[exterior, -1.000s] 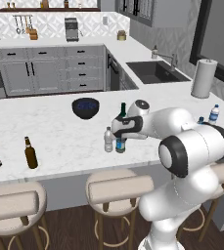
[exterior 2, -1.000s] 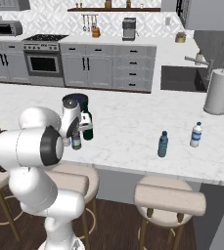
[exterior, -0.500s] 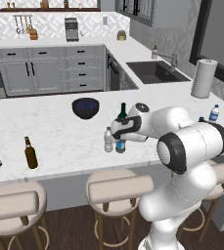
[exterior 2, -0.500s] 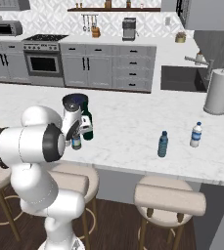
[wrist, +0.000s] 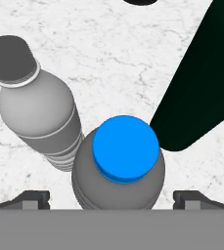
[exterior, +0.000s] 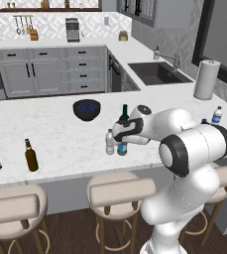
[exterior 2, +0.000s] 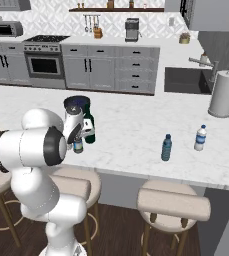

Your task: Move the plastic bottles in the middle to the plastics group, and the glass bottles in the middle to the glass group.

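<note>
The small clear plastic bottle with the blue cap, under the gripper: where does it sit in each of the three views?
Left base view: blue-capped clear plastic bottle at centre, under the hand, right of the paler bottle.
Right base view: left of centre, low at the hand, mostly hidden.
Hand view: bottom centre, between the open gripper's fingertips.
Shared landmark: tall dark green glass bottle beside it.

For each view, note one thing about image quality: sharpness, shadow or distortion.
Left base view: soft, coarse render, brown bottle lacks detail. Right base view: paper towel roll evenly lit, no glare. Hand view: blue-capped bottle looms close, green bottle shows as a dark featureless shape.
</note>
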Robot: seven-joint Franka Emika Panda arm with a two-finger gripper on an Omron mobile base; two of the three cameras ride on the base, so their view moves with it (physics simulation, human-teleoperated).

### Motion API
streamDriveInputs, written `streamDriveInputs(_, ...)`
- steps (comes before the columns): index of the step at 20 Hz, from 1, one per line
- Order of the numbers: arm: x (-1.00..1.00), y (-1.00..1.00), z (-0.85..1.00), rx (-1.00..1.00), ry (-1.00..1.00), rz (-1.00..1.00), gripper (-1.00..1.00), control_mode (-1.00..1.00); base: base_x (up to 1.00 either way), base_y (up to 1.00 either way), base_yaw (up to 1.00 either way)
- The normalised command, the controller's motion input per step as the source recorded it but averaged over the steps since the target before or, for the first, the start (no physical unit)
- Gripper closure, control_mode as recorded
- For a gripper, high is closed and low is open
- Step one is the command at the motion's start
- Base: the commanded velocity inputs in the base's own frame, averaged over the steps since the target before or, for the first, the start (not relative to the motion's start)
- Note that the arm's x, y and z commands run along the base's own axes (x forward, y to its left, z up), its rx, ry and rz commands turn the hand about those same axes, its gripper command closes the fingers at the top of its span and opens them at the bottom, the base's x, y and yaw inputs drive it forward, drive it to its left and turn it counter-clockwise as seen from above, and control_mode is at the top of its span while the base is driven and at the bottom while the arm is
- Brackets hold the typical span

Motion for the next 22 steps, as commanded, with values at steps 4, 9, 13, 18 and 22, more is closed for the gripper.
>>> streamDriveInputs(4, 0.00, 0.00, 0.00, 0.02, -0.03, 0.00, -1.00, -1.00, 0.00, 0.00, 0.00)
streamDriveInputs(9, 0.00, 0.00, 0.03, 0.05, -0.03, 0.00, -1.00, -1.00, 0.00, 0.00, 0.00)
streamDriveInputs(13, 0.00, 0.00, 0.00, 0.02, -0.01, 0.00, -1.00, -1.00, 0.00, 0.00, 0.00)
streamDriveInputs(18, 0.02, 0.01, 0.00, 0.00, -0.07, 0.00, -1.00, -1.00, 0.00, 0.00, 0.00)
streamDriveInputs(22, 0.02, 0.00, 0.00, 0.00, -0.08, 0.00, -1.00, -1.00, 0.00, 0.00, 0.00)
